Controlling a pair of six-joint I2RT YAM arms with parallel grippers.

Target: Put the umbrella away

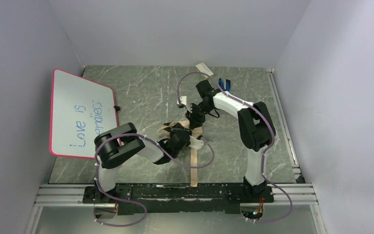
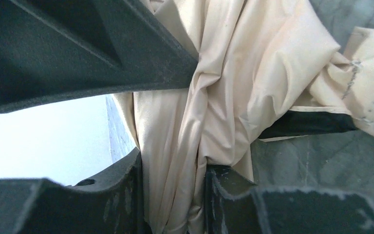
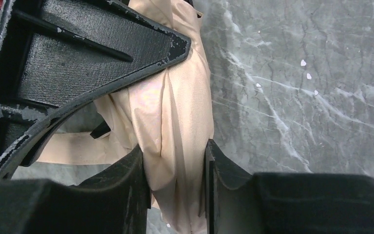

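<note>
- Fingers of the left gripper [image 2: 185, 122] pinch a thick fold of the beige fabric folding umbrella [image 2: 233, 87], and cloth fills the gap between the jaws.
- Likewise, the right gripper [image 3: 180, 97] is clamped on a rolled bunch of the same cloth, squeezed from both sides in its wrist view.
- From overhead the umbrella [image 1: 180, 130] lies collapsed but loose at the middle of the grey marbled bench [image 1: 141, 92], between the two arms. Its long tan closure strap [image 1: 194, 165] trails toward the near edge.
- The step in hand looks like gathering the slack canopy into a tight roll so the strap can go round it.
- One gripper would best act as anchor while the other draws or twists the folds, both working along the shaft line.
- Both holds appear to be on cloth alone, so a hard pull apart risks slipping or straining the thin ribs.
- The strap should stay free of the roll, not trapped beneath it.
- A white dry-erase board with a red rim [image 1: 80, 114] leans at the left, well apart, and needs no attention.
</note>
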